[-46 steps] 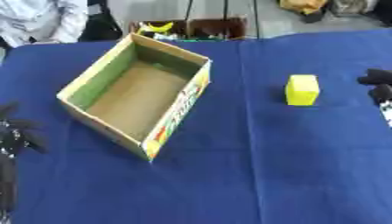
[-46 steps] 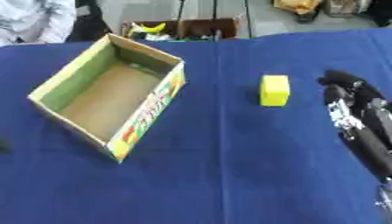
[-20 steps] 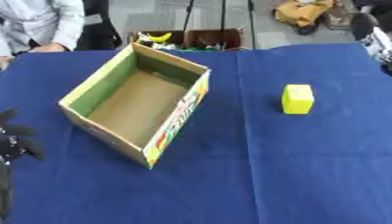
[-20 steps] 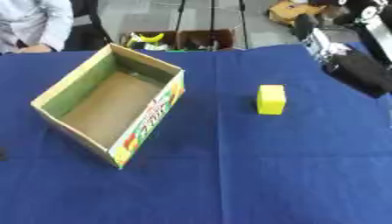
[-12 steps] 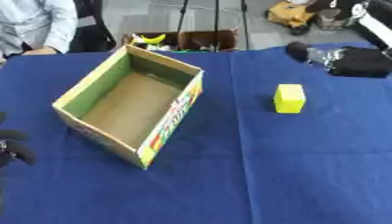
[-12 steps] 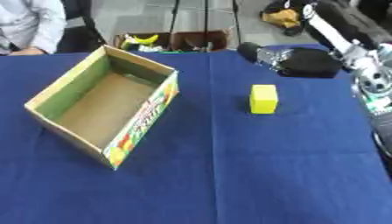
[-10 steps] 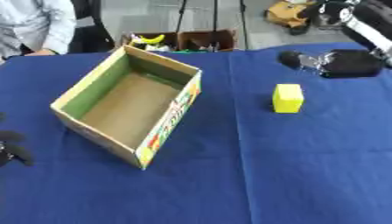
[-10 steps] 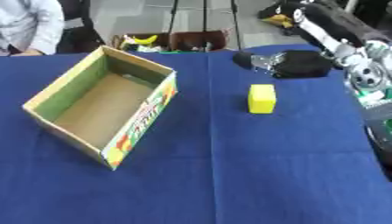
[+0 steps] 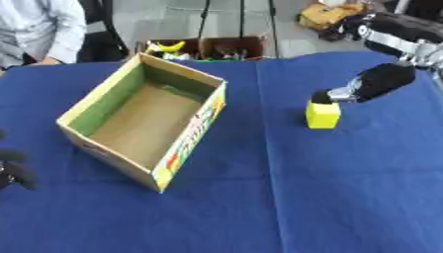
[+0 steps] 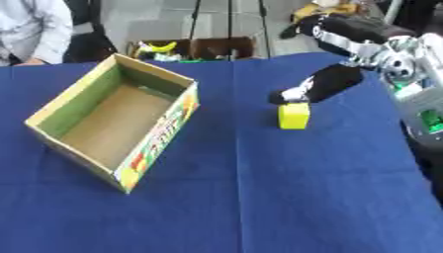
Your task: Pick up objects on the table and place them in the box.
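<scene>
A yellow block (image 9: 323, 115) sits on the blue tablecloth (image 9: 346, 188), to the right of the open cardboard box (image 9: 141, 120). The box is empty, with a green inner wall and a printed front side. My right hand (image 9: 374, 83) reaches in from the upper right and hovers just above the block's top far edge; its fingertips (image 9: 324, 96) point left, nearly level. Whether they touch it is unclear. My left hand (image 9: 12, 170) shows as dark fingers at the lower left edge of the left eye view.
Beyond the table's far edge stands a brown crate (image 9: 207, 47) with a banana and other items. A person in a light shirt (image 9: 39, 27) sits at the far left. Part of my right arm (image 10: 415, 79) fills the right edge of the right eye view.
My right hand has swung in from the upper right and come across toward the yellow block. The camera has shifted a little. Box and block have stayed in place.
</scene>
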